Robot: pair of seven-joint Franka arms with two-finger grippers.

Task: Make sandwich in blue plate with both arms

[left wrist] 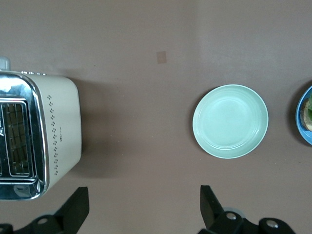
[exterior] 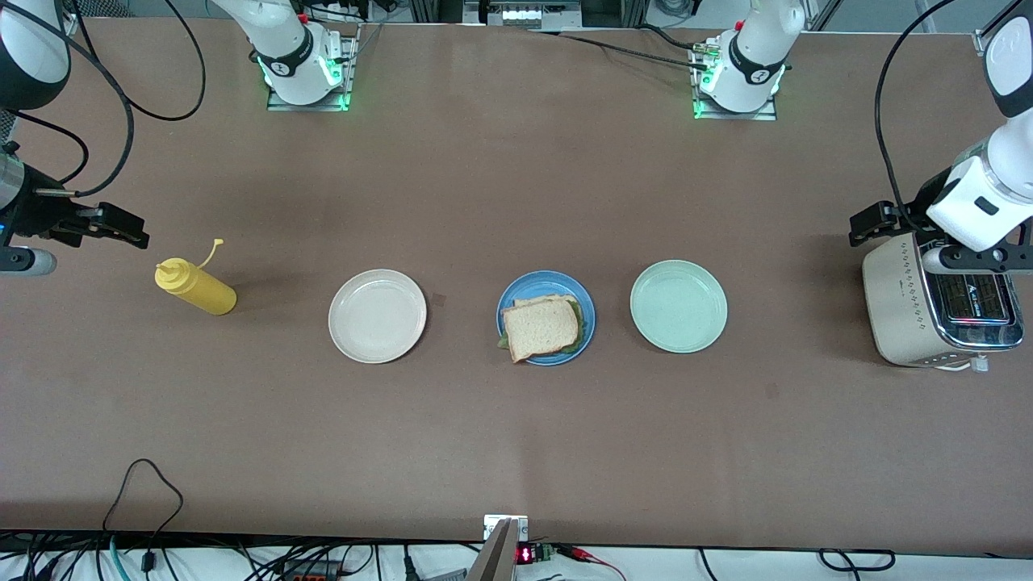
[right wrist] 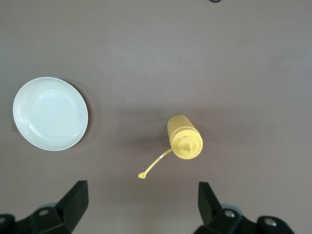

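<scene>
The sandwich lies on the blue plate at the middle of the table: a bread slice on top, green lettuce showing at its edges, a second slice under it. The plate's rim also shows at the edge of the left wrist view. My left gripper is open and empty, up over the table beside the toaster; its open jaws show in the left wrist view. My right gripper is open and empty, up over the table by the mustard bottle, and also shows in the right wrist view.
A pale green plate lies beside the blue plate toward the left arm's end, with a toaster at that end. A cream-white plate and a yellow mustard bottle with its cap open lie toward the right arm's end.
</scene>
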